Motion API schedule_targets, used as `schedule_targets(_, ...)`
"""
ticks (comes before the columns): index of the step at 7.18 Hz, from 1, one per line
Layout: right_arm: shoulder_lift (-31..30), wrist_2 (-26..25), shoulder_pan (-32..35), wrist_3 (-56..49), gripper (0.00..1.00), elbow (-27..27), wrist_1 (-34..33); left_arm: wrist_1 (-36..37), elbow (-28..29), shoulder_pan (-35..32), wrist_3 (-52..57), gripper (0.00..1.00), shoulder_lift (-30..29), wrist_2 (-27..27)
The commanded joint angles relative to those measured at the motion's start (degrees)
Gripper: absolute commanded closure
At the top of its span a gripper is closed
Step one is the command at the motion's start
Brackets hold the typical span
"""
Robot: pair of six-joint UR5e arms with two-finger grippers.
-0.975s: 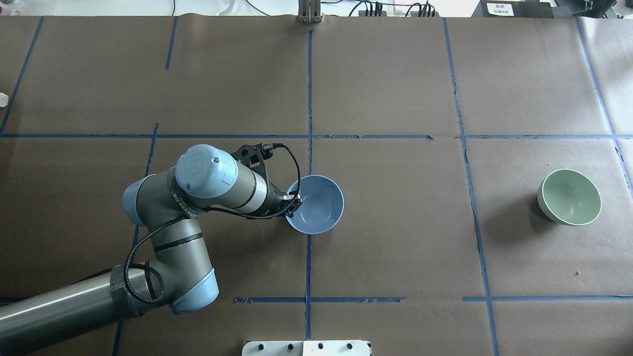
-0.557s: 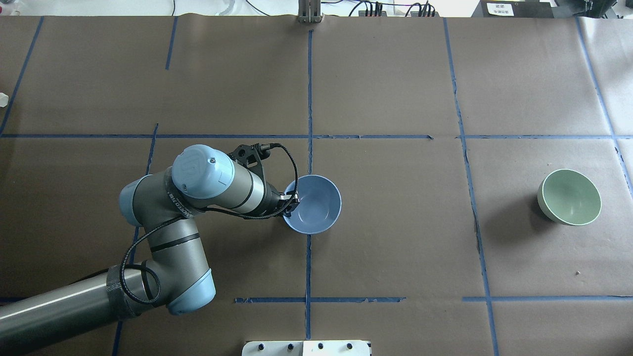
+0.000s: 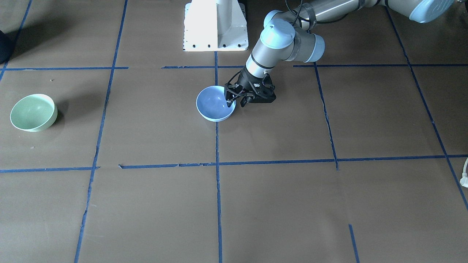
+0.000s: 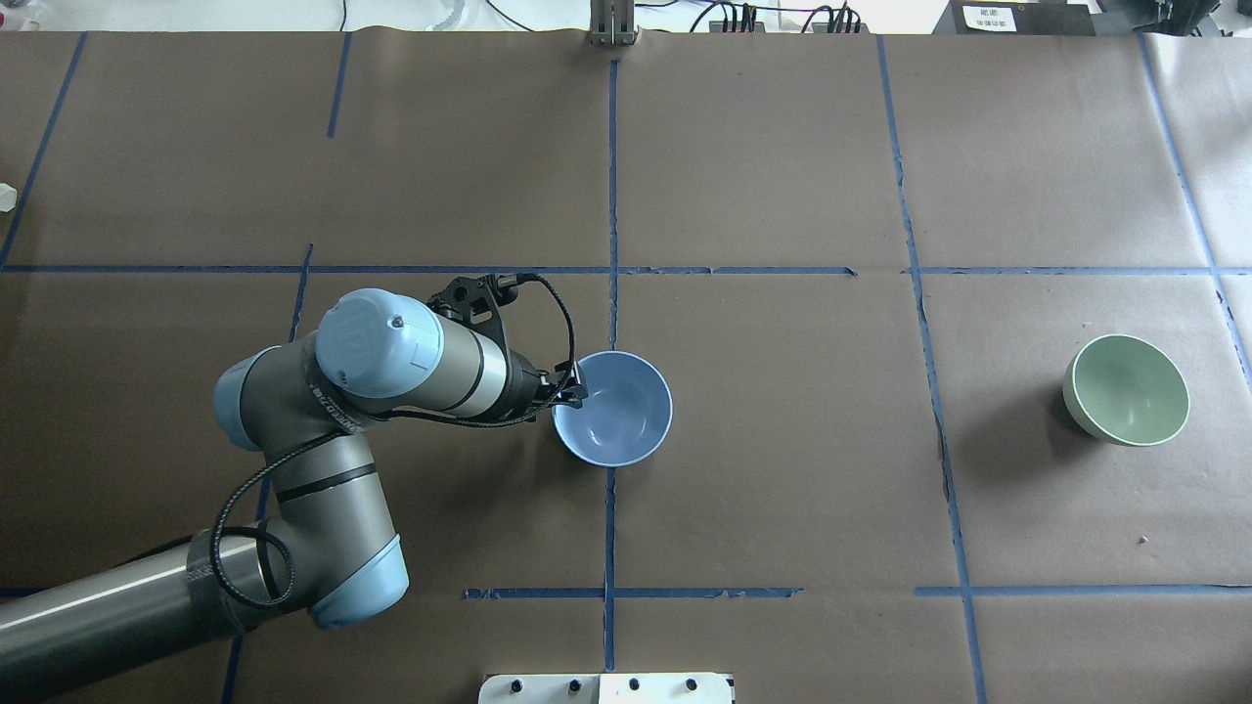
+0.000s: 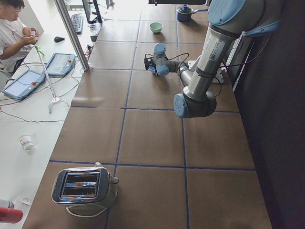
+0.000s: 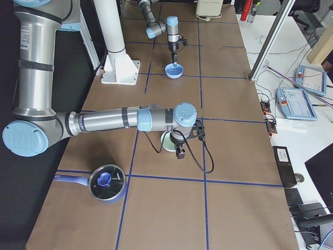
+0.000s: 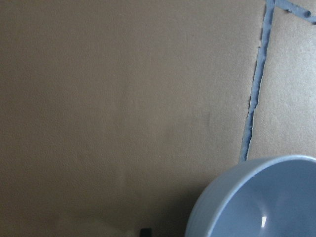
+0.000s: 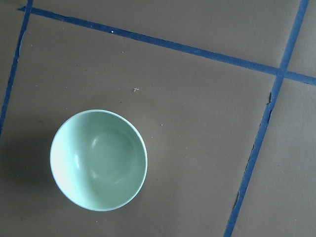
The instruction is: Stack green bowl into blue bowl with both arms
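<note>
The blue bowl (image 4: 616, 408) stands upright near the table's middle, and also shows in the front view (image 3: 214, 104) and the left wrist view (image 7: 266, 202). My left gripper (image 4: 574, 394) (image 3: 235, 104) is opening at its rim on the robot's left, one finger inside and one outside. The green bowl (image 4: 1125, 389) (image 3: 33, 112) stands alone far to the robot's right. It also shows from above in the right wrist view (image 8: 98, 159). My right gripper (image 6: 180, 152) hangs above it, seen only in the exterior right view. I cannot tell whether it is open or shut.
A blue lidded pot (image 6: 106, 182) sits at the table's right end. A toaster (image 5: 85, 187) sits at the left end. The white pedestal base (image 3: 215, 25) is at the robot's edge. Blue tape lines grid the brown paper. An operator (image 5: 14, 28) sits beyond the far side.
My left arm has drawn back to the left, and the blue bowl has shifted slightly left with the gripper. The green bowl has not moved.
</note>
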Motion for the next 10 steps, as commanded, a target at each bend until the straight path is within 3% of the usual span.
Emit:
schedule_targets(1, 0.0, 2.2, -1.6, 3.3, 0.0, 0.1, 0.1, 0.1, -10.3, -1.0, -0.2, 0.0, 4.2, 1.0)
schedule_targets(2, -0.3, 1.7, -4.3, 7.9, 0.0, -0.4, 4.3, 0.1, -13.1, -1.4, -0.6, 0.0, 5.7, 1.0)
schedule_targets(3, -0.5, 1.6, -7.0, 16.5, 0.0, -4.9, 14.6, 0.1, -14.2, -1.4, -0.6, 0.0, 6.8, 1.0)
schedule_targets(4, -0.7, 0.3, -10.1, 25.5, 0.0, -11.3, 29.1, 0.1, -14.0, -1.4, -0.6, 0.0, 7.4, 1.0)
schedule_targets(6, -0.7, -7.9, -19.0, 50.3, 0.0, -20.6, 57.0, 0.0, -14.1, -1.3, -0.6, 0.0, 7.7, 1.0)
schedule_targets(7, -0.7, -12.0, -23.0, 57.4, 0.01, -21.3, 62.2, 0.1, -13.8, -1.2, -0.6, 0.0, 7.7, 1.1)
schedule_targets(8, -1.0, -12.0, -24.2, 57.7, 0.04, -21.7, 62.3, 0.0, -13.8, -1.2, -0.6, 0.0, 7.7, 1.1)
schedule_targets(9, -1.2, -11.8, -24.7, 57.7, 0.53, -22.7, 62.8, 0.1, -13.8, -1.3, -0.6, 0.0, 7.7, 1.1)
schedule_targets(10, -1.4, -11.6, -24.6, 57.6, 0.97, -22.5, 62.9, 0.0, -14.1, -1.3, -0.6, 0.0, 7.7, 1.0)
